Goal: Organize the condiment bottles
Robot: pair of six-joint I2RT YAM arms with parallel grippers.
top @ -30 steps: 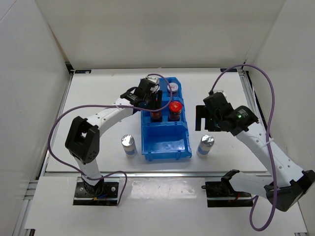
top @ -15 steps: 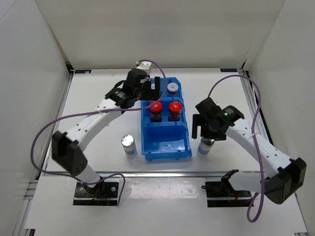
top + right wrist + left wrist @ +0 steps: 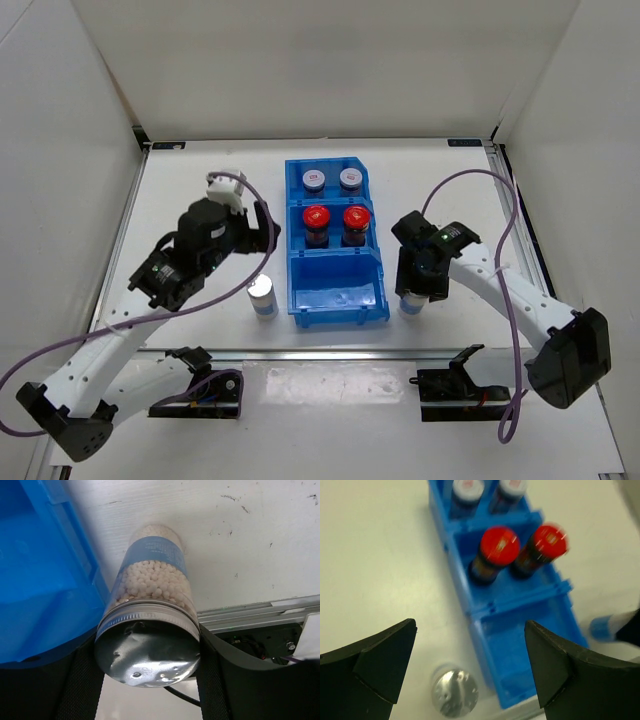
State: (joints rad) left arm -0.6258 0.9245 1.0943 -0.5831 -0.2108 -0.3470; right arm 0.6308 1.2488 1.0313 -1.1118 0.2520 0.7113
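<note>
A blue bin holds two white-lidded condiment bottles at the back and two red-capped jars in the middle; its front compartment holds nothing. One silver-capped bottle stands on the table left of the bin, below my open left gripper, which hovers above it. My right gripper is shut on the other silver-capped bottle, filled with white beads, standing just right of the bin. Both fingers press its cap sides.
White walls enclose the table on three sides. A metal rail runs along the table's near edge, close to the right bottle. The bin's blue wall stands directly left of the held bottle.
My left arm pulled back from the bin's red-capped jars toward the near left, its gripper now open. My right gripper came down over the right silver-capped bottle and shut on it.
</note>
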